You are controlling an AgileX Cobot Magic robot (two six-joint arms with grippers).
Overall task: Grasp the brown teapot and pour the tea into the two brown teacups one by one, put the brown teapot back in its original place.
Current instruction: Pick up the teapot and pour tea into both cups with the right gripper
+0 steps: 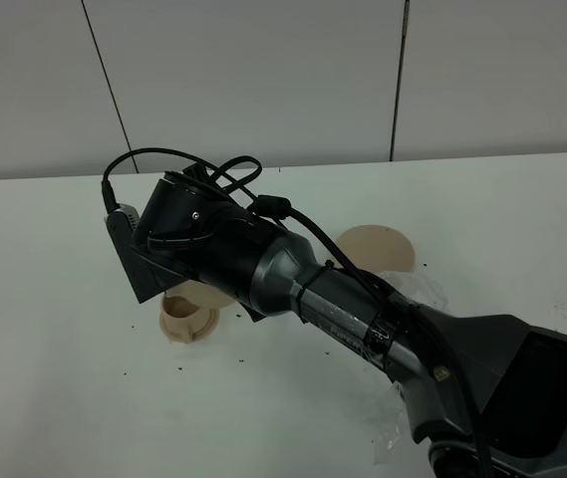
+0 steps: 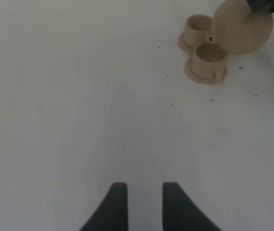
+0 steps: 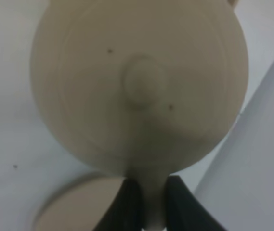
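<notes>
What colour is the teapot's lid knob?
Plain matte tan; the lid knob shows best in the right wrist view.

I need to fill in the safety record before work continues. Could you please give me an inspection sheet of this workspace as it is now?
Surface: white table, with small dark specks.
Job's things: teapot held in the air and tilted, spout close over one cup; other cup beside it; both on small saucers; large saucer bare.
Clutter: clear plastic film at the right arm; otherwise nothing seen.
Grippers: right gripper has its fingers shut on the teapot handle; left gripper open, empty.
Cables: black cables loop over the right wrist.
Surroundings: grey panelled wall.
</notes>
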